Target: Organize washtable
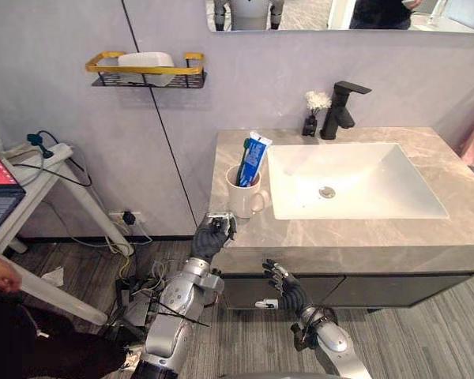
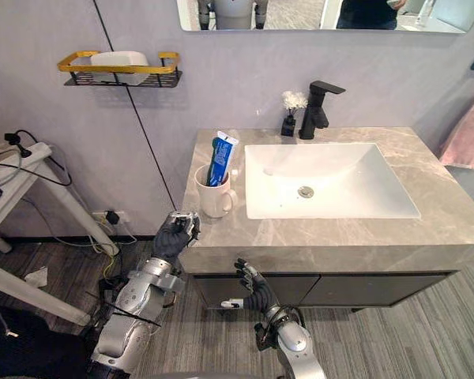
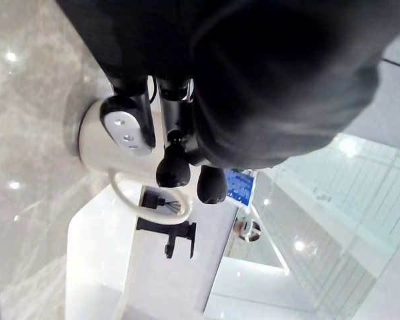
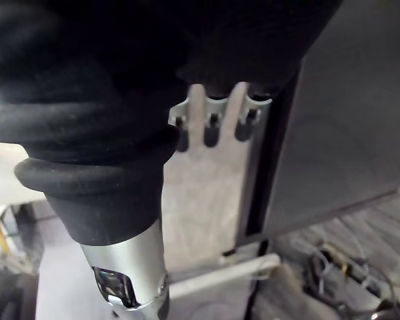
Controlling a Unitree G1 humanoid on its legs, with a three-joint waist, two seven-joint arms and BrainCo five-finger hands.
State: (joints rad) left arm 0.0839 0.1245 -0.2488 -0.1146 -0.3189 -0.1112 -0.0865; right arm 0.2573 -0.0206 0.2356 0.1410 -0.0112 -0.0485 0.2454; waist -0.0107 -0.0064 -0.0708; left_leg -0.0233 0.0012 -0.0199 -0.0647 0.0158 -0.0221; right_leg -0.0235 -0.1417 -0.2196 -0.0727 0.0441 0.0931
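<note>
Two silver-grey jointed metal arms, left arm (image 1: 178, 304) and right arm (image 1: 337, 343). Wrist and hand-back sit under a dark ribbed cover on both left hand (image 1: 212, 238) and right hand (image 1: 287, 290). Fingers (image 4: 211, 123) silver with dark rounded tips. Left thumb (image 3: 127, 127) has a silver plate with three small round fastenings, and a smooth silver cylindrical segment (image 4: 129, 267) on the right hand has a small dark inset.

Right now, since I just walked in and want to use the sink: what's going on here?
The robot is at the washtable. Its left hand is up at the counter's front left corner, right beside the white mug that holds a blue toothpaste tube. Whether it touches the mug I cannot tell. Its right hand hangs open lower down, in front of the dark cabinet, holding nothing. The black faucet stands behind the basin.
</note>
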